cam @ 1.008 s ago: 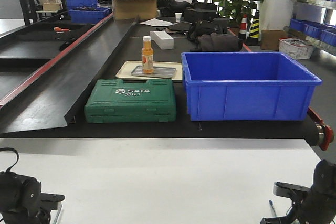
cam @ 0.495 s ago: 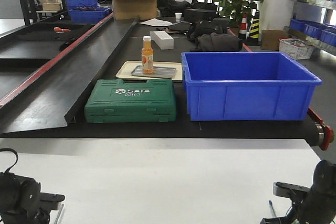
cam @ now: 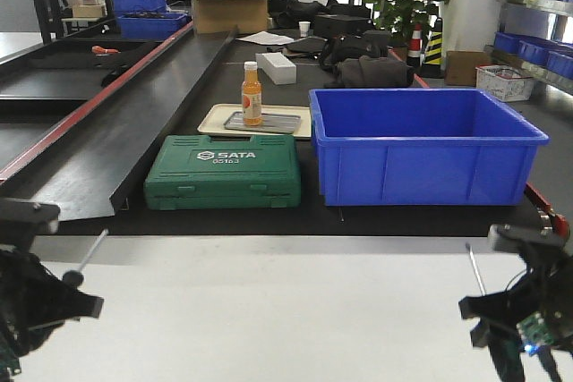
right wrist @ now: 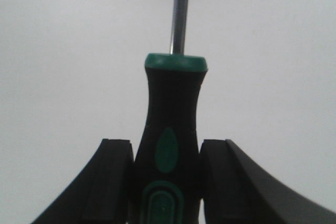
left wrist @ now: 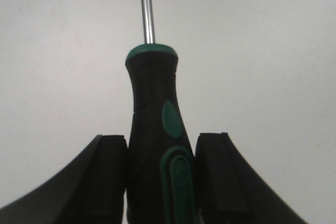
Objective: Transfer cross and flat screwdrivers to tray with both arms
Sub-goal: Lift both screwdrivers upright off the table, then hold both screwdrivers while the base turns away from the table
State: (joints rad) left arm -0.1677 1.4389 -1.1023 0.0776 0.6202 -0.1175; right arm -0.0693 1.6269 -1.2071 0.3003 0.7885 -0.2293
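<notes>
My left gripper [cam: 55,297] at the lower left is shut on a black-and-green screwdriver [cam: 88,255] whose shaft points up and to the right. In the left wrist view the handle [left wrist: 155,124] sits clamped between the two pads of the gripper [left wrist: 160,148]. My right gripper [cam: 508,310] at the lower right is shut on a second black-and-green screwdriver [cam: 474,270]. Its handle [right wrist: 173,114] is clamped in the right wrist view by the gripper [right wrist: 167,150]. Both are held above the white table [cam: 286,310]. The tips are visible in the front view. The beige tray [cam: 211,119] lies far back on the black bench.
An orange bottle [cam: 252,94] and a grey metal plate [cam: 273,123] sit on the tray. A green SATA tool case [cam: 224,172] lies in front of it. A large blue bin [cam: 421,145] stands at the right. A raised black ramp [cam: 107,131] runs along the left.
Both arms have risen from the bottom edge of the view, each lifting a screwdriver off the white table. The shafts now stand out above the table.
</notes>
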